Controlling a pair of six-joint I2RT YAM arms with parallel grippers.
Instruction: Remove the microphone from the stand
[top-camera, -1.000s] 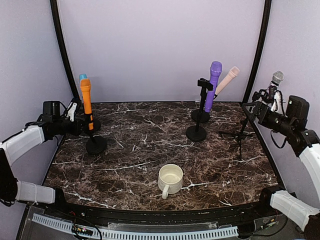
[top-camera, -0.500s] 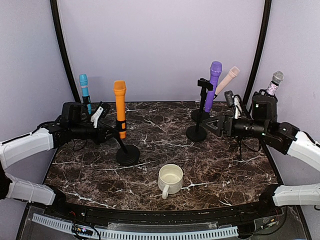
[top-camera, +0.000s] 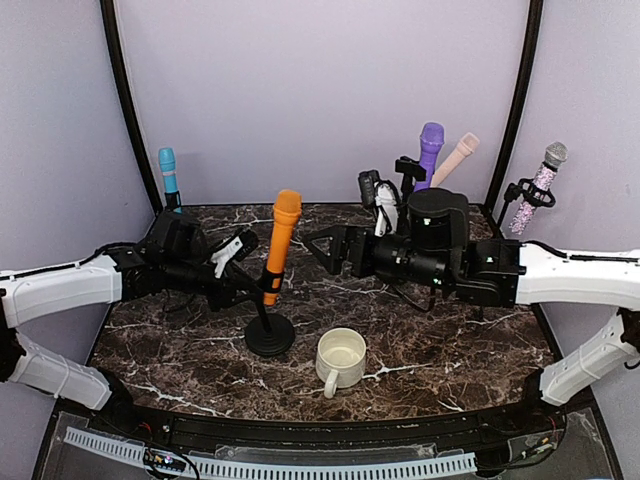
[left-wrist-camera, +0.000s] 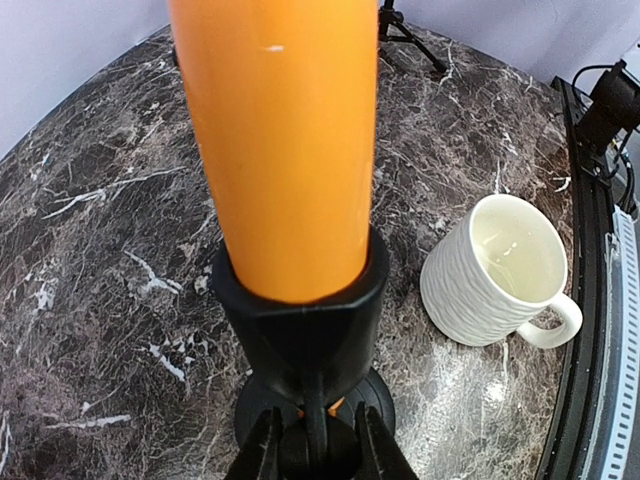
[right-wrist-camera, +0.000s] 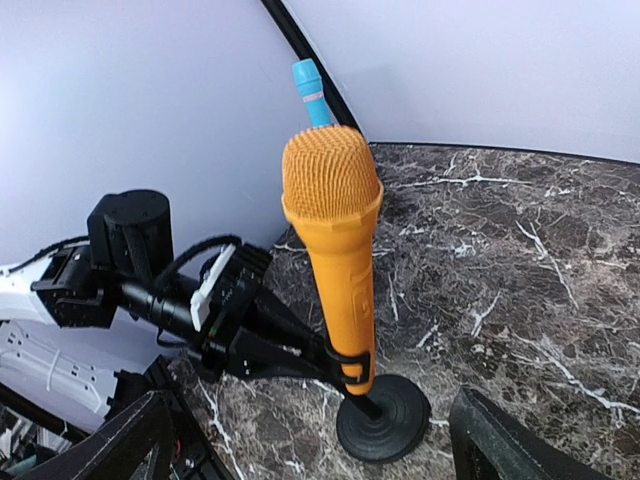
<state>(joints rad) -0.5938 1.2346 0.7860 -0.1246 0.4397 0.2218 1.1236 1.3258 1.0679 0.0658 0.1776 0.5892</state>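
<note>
An orange microphone (top-camera: 282, 238) stands tilted in the clip of a black stand (top-camera: 269, 336) with a round base, left of the table's middle. My left gripper (top-camera: 252, 293) is shut on the stand's thin stem just under the clip. The left wrist view shows that stem pinched between the fingers (left-wrist-camera: 262, 452), below the microphone (left-wrist-camera: 285, 150) and the stand's clip (left-wrist-camera: 300, 320). My right gripper (top-camera: 316, 250) is open a short way right of the microphone, apart from it. In the right wrist view the microphone (right-wrist-camera: 340, 250) rises between the wide-spread fingers (right-wrist-camera: 115, 440), with nothing held.
A white mug (top-camera: 341, 358) sits just right of the stand's base. A blue microphone (top-camera: 168, 172) stands at the back left. Purple (top-camera: 429, 150) and beige (top-camera: 455, 158) microphones stand at the back right, and a glittery silver one (top-camera: 540, 185) at the far right edge.
My left arm has drawn the stand with the orange microphone from the left edge toward the middle. The right arm has swung in from the right edge, still open.
</note>
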